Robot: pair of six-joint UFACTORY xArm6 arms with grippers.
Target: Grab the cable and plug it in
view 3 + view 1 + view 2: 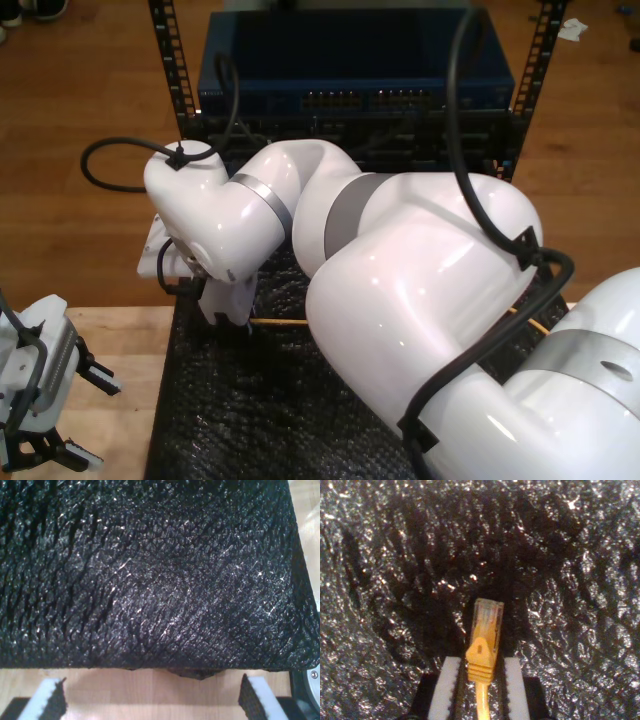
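My second gripper [481, 687] is shut on the cable [482, 655], a yellow-orange line whose clear plug [487, 615] sticks out past the white pads [445, 690], just above the black foam mat [380, 580]. In the exterior view this gripper [228, 318] points down at the mat [230, 420], and the cable [280, 322] runs toward that view's right, behind the big white arm. My first gripper [155, 700] is open with nothing between its fingers, at the mat's edge [150, 605] over the wooden table [150, 690]. It sits at the exterior view's lower left [90, 420].
A blue network switch [350, 60] with rows of ports [370, 100] sits in a black rack [175, 70] behind the mat. The second arm's white bulk [420, 270] and black hoses [470, 150] cover the middle and the exterior view's right.
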